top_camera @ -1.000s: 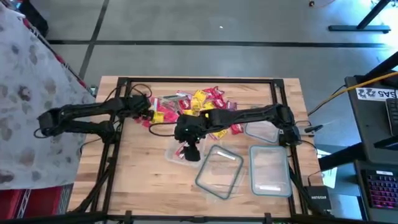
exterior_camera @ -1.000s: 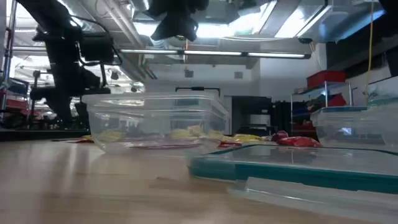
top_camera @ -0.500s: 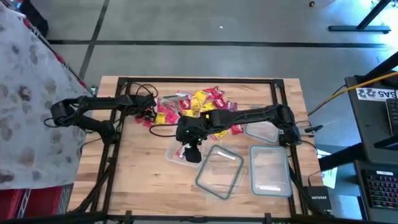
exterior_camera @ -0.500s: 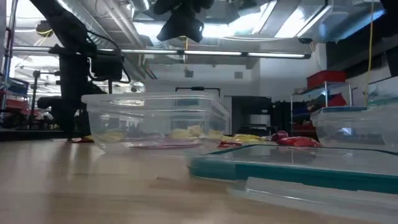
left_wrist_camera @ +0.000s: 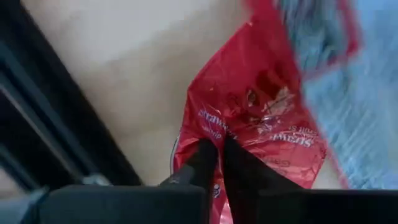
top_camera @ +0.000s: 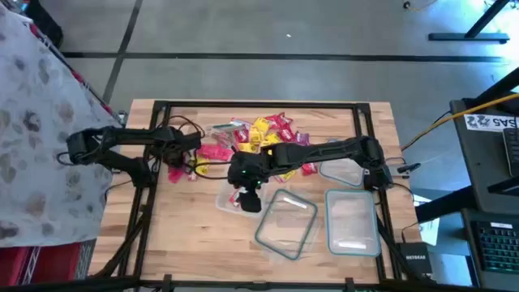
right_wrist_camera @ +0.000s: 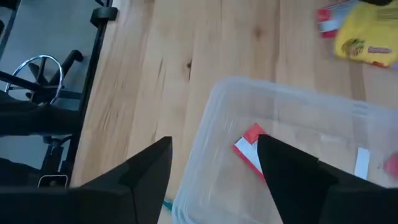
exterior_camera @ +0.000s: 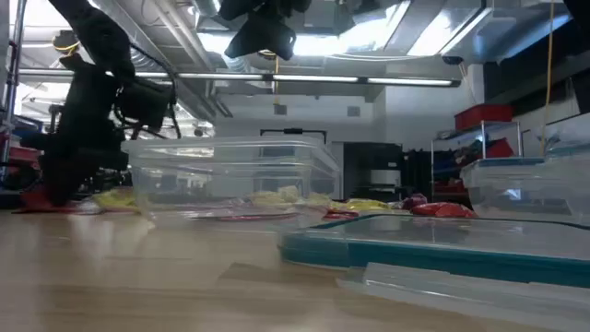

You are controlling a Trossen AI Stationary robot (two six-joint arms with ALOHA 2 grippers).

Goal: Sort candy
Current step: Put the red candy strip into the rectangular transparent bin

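The candy lies in a loose pile of red, yellow and pink wrapped pieces at the table's far middle. My left gripper is down at the table, left of the pile, shut on a red candy. A yellow piece lies beside it. My right gripper hangs open above a clear container, which holds a red candy. My left gripper pinches the red candy's wrapper near one edge between its two fingertips. The fingers come from above, slanting down. In the low view the candy sits at table height below the fingers; whether it is lifted clear I cannot tell.
A teal-rimmed lid or container and another clear one lie at the near right, and a third sits behind them. A black frame borders the table. Bare wood shows at the near left.
My left gripper has gone from the pile's left edge toward the table's near left, coming down to the table. A red candy has come with it and now lies apart from the pile. My right gripper has stayed over the clear container.
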